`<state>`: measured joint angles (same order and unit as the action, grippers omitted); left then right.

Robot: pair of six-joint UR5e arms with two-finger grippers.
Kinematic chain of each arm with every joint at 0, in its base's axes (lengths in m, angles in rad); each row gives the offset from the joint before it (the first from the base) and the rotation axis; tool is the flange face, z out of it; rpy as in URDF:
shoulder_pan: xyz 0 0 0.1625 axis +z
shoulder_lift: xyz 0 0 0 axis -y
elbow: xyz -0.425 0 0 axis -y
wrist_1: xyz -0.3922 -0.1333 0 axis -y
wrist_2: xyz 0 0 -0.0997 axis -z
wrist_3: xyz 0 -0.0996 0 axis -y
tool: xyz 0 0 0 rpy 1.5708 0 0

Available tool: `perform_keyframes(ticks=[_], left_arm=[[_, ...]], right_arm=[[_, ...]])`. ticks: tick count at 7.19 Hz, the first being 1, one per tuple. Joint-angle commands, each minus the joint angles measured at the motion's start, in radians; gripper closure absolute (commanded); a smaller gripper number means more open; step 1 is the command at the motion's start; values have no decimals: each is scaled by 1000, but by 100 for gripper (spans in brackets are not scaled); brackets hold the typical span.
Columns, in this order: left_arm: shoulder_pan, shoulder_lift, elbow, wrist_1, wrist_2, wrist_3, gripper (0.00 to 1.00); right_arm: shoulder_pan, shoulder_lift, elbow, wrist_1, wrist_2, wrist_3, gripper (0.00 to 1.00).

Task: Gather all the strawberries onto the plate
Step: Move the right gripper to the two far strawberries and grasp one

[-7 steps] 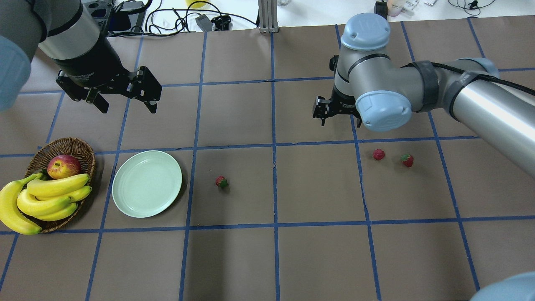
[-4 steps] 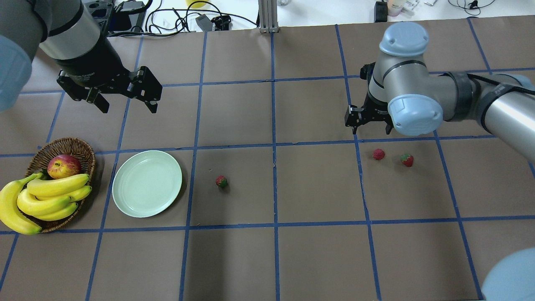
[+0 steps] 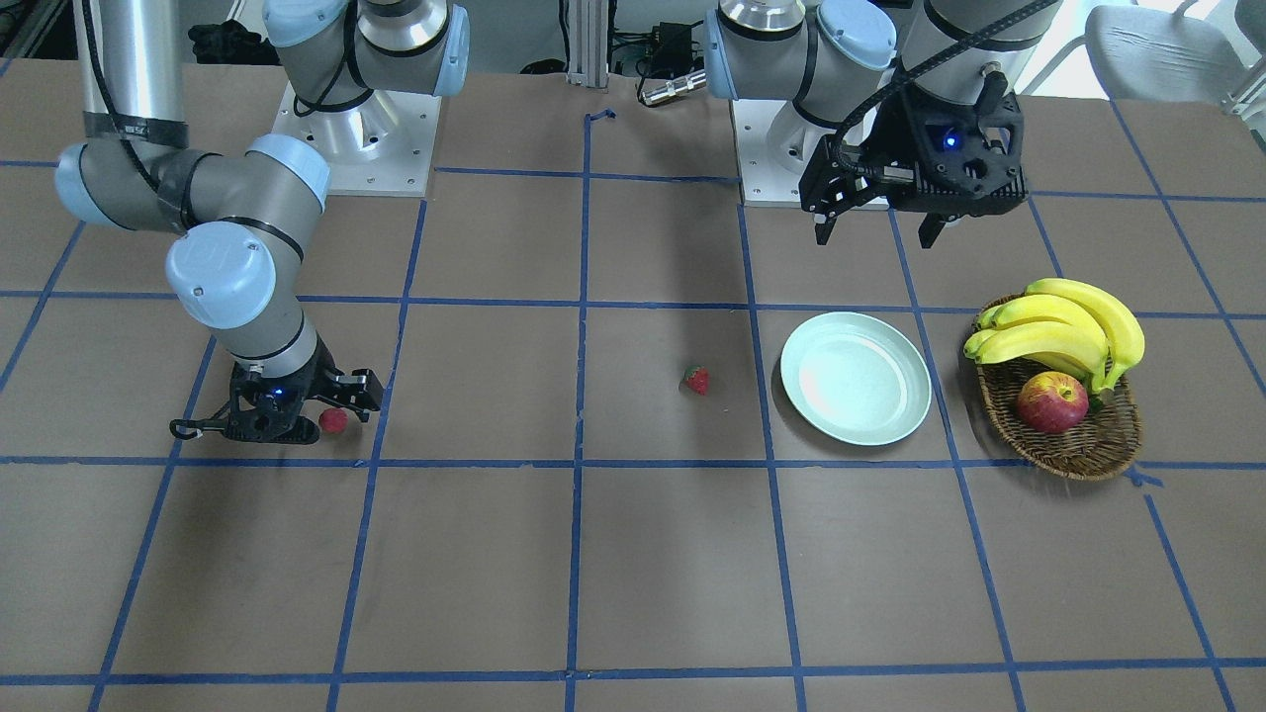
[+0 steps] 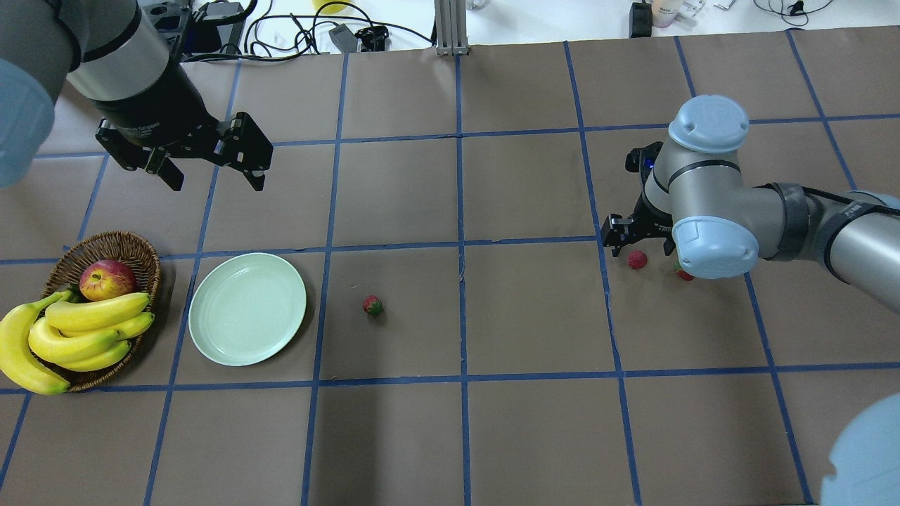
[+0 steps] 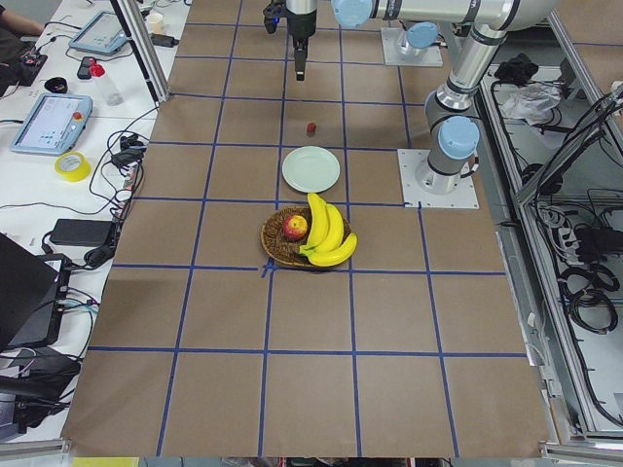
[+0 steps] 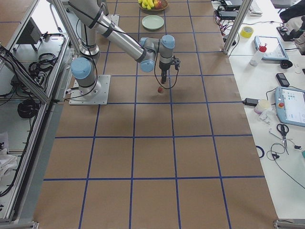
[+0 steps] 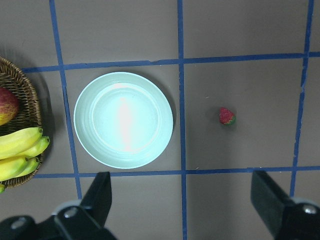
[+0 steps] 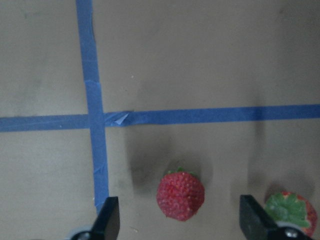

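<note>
Second strawberry (image 8: 291,214) just beside right pincer (image 8: 180,217)

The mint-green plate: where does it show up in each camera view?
Front-facing: plate right of centre, left of the wicker basket.
Overhead: plate lower left, right of the basket.
Exterior left: plate upper middle, beyond the basket.
Exterior right: plate near the top edge, just below the basket.
Left wrist: plate left of centre.
Right wrist: not in it.
Shared landmark: the basket beside it.

The left gripper (image 4: 214,184) hangs high and points straight down, jaws spread wide. The right arm stretches out, bent at the wrist, with the right gripper (image 4: 641,247) low and its jaws apart.
</note>
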<state>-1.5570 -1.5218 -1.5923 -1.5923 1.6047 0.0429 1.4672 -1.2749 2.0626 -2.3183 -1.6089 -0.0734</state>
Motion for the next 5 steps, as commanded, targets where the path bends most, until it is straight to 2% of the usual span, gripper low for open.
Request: perform_keyframes(ticks=[1, 2, 3, 4, 5], left_arm=[[0, 0, 0, 0, 0, 0, 0], [0, 0, -2, 0, 0, 0, 0], [0, 0, 0, -2, 1, 0, 0], [0, 2, 0, 0, 1, 0, 0], [0, 2, 0, -2, 1, 0, 0]], right_arm=[[-1, 9, 14, -7, 20, 3, 49], [-1, 9, 13, -10, 23, 6, 59], [-1, 9, 10, -9, 32, 7, 86], [-1, 8, 1, -7, 30, 1, 100], [-1, 6, -2, -7, 30, 6, 100]])
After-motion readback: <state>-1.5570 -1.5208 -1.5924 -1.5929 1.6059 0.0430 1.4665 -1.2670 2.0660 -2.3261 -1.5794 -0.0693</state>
